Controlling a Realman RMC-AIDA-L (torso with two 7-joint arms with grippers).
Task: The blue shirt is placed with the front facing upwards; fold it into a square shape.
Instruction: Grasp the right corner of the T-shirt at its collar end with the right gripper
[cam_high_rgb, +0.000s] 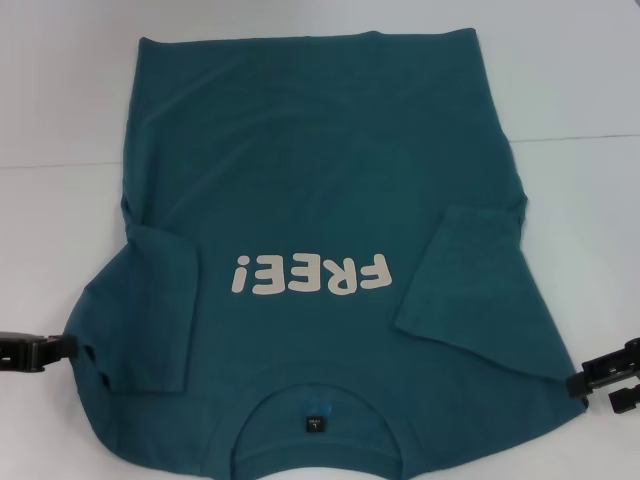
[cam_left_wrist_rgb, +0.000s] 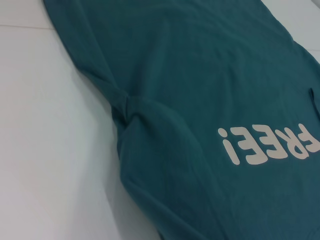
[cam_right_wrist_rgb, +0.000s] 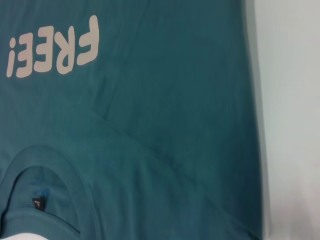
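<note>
The blue shirt (cam_high_rgb: 320, 170) lies flat with its front up, the off-white "FREE!" print (cam_high_rgb: 310, 275) facing me. Its collar (cam_high_rgb: 315, 400) and dark neck label (cam_high_rgb: 314, 424) are nearest me, and the hem is at the far side. Both short sleeves are folded inward onto the body, one on the left (cam_high_rgb: 150, 310) and one on the right (cam_high_rgb: 465, 275). My left gripper (cam_high_rgb: 60, 348) sits at the shirt's left shoulder edge. My right gripper (cam_high_rgb: 592, 392) is open at the right shoulder edge, holding nothing. The left wrist view shows the print (cam_left_wrist_rgb: 270, 145) and the folded sleeve (cam_left_wrist_rgb: 160, 150). The right wrist view shows the collar (cam_right_wrist_rgb: 55, 165).
The shirt rests on a white table (cam_high_rgb: 60, 120), with bare surface to its left, right and far side. A faint seam line crosses the table behind the shirt's middle. No other objects are in view.
</note>
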